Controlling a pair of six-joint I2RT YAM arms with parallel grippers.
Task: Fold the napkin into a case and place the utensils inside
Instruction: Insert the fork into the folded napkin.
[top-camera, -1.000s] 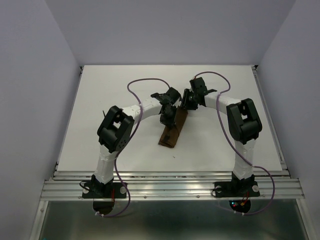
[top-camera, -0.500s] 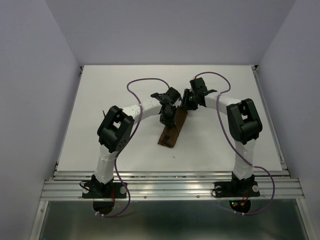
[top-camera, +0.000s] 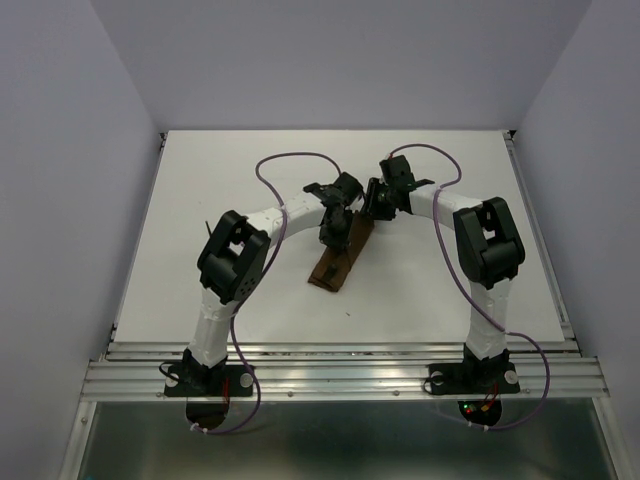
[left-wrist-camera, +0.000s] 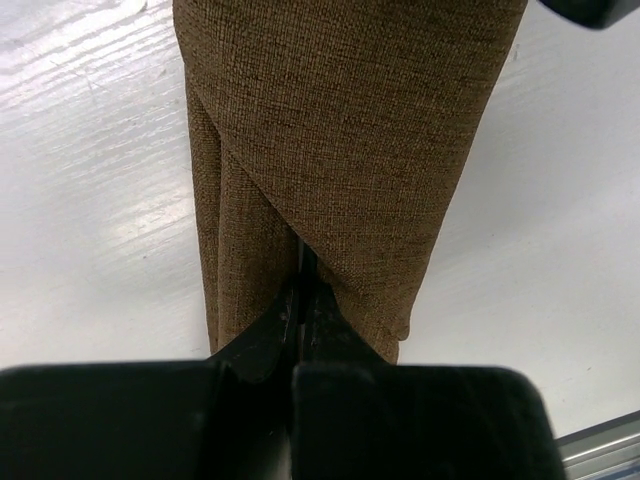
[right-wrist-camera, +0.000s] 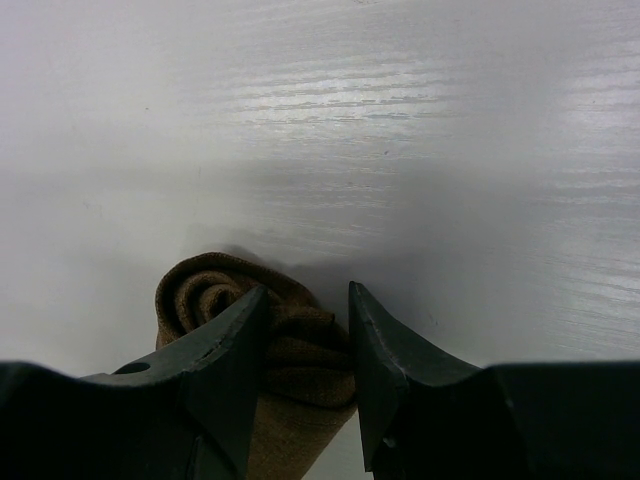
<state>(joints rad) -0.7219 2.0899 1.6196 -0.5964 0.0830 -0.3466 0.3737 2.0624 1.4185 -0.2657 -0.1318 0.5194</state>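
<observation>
The napkin is folded into a narrow brown case (top-camera: 333, 265) lying slantwise on the white table, seen close in the left wrist view (left-wrist-camera: 340, 130). My left gripper (top-camera: 335, 232) hovers over its middle, its fingertips (left-wrist-camera: 300, 292) shut. A thin black sliver, apparently a utensil (left-wrist-camera: 303, 255), runs from between them into the slit of the fold. My right gripper (top-camera: 372, 212) is at the case's far end. Its jaws (right-wrist-camera: 307, 290) straddle the rolled end of the case (right-wrist-camera: 200, 285) and press on the cloth. Another utensil seems to lie at the table's left, by my left arm.
The white table (top-camera: 200, 200) is walled in by pale panels at the left, right and back. An aluminium rail (top-camera: 340, 365) runs along the near edge by the arm bases. Purple cables (top-camera: 265, 180) loop above both arms.
The case's near end has swung a little to the left, and the left gripper has shifted slightly with it. The right gripper holds its place on the far end.
</observation>
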